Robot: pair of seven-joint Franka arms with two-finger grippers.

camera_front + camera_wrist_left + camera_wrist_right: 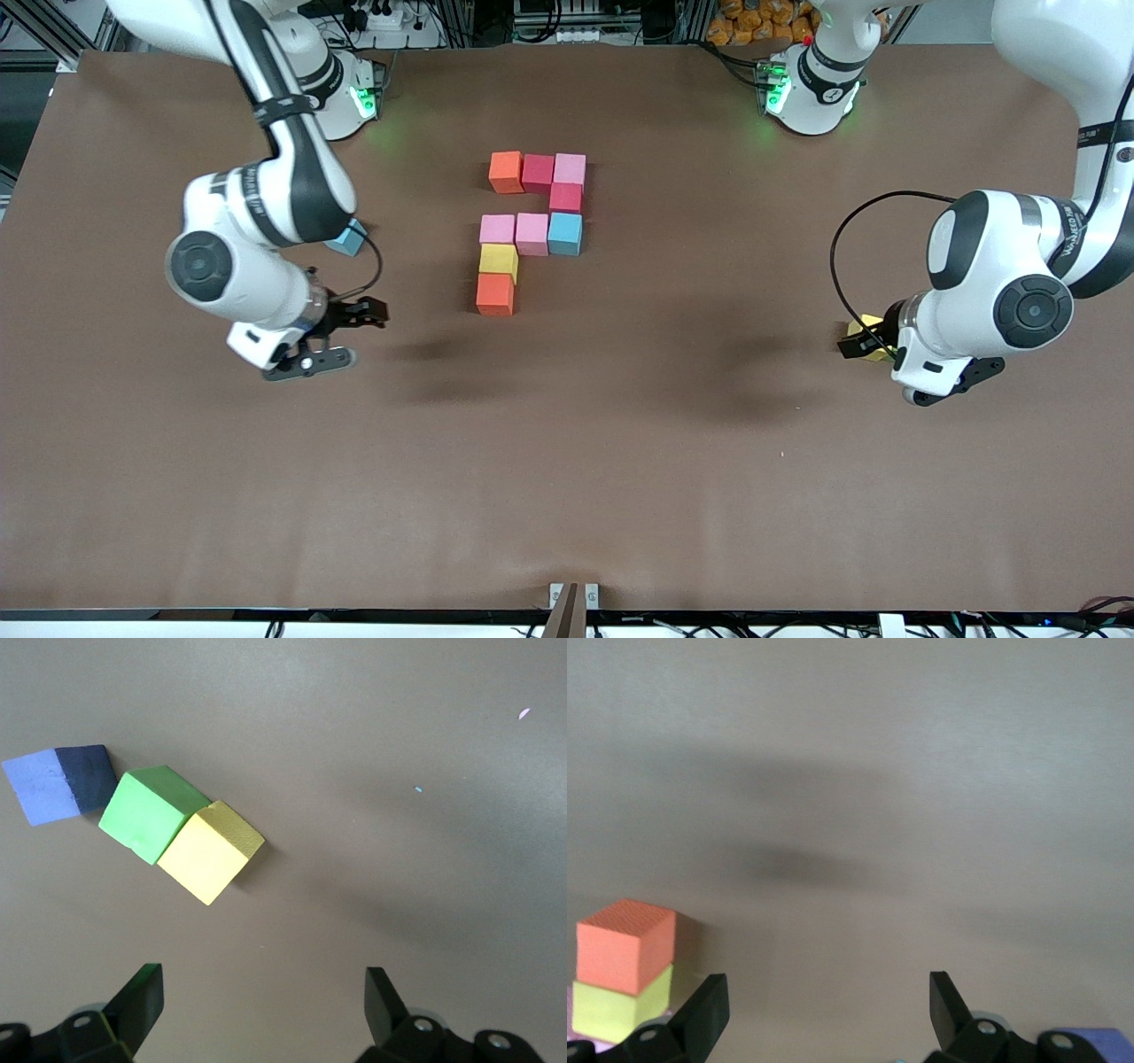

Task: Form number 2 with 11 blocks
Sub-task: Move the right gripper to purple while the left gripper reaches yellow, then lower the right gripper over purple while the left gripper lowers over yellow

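Blocks (530,232): nine form an unfinished number 2 (540,199), two bottom-row cubes missing; left gripper (264,997) hangs open over the yellow cube (211,852), right gripper (828,1005) open, empty.

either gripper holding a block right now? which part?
No. Left gripper is open over the loose yellow block; right gripper is open over bare table.

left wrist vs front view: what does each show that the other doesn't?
Left wrist only: a green cube touching a yellow cube, a purple cube beside them, and the open left gripper over bare table.
Front only: the nine-cube partial digit 2, the right gripper and a light blue cube by the right arm.
Both: the yellow cube, just a corner in front.
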